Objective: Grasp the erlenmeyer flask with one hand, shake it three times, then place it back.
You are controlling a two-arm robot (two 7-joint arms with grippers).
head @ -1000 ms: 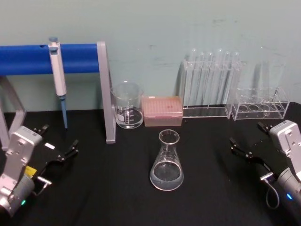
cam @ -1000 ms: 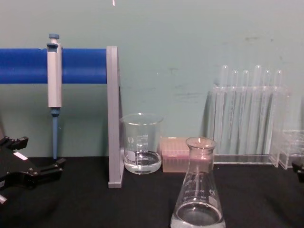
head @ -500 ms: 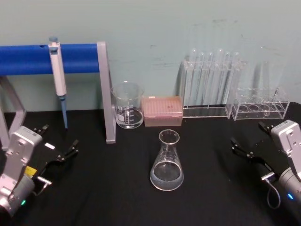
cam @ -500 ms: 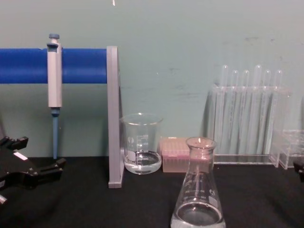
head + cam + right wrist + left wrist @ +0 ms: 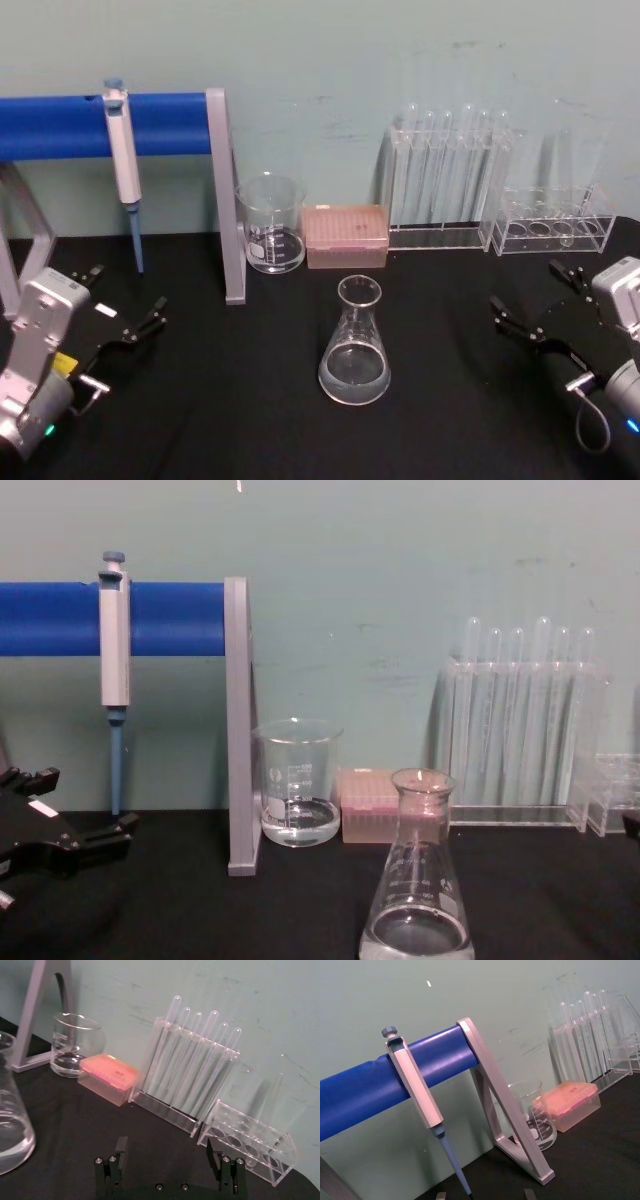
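Clear conical erlenmeyer flask (image 5: 354,345), little liquid

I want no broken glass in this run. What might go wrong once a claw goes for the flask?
The flask is smooth, sloped glass; the open right claw may slip unless it takes the neck.
Its mouth is uncovered, so shaking may spill liquid.
The beaker and pink box stand close behind; a wide swing might hit them.

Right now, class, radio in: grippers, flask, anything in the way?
Left gripper open, low at left. Right gripper open, right of erlenmeyer flask, apart. Flask upright. Beaker, pink tip box behind it, apart.
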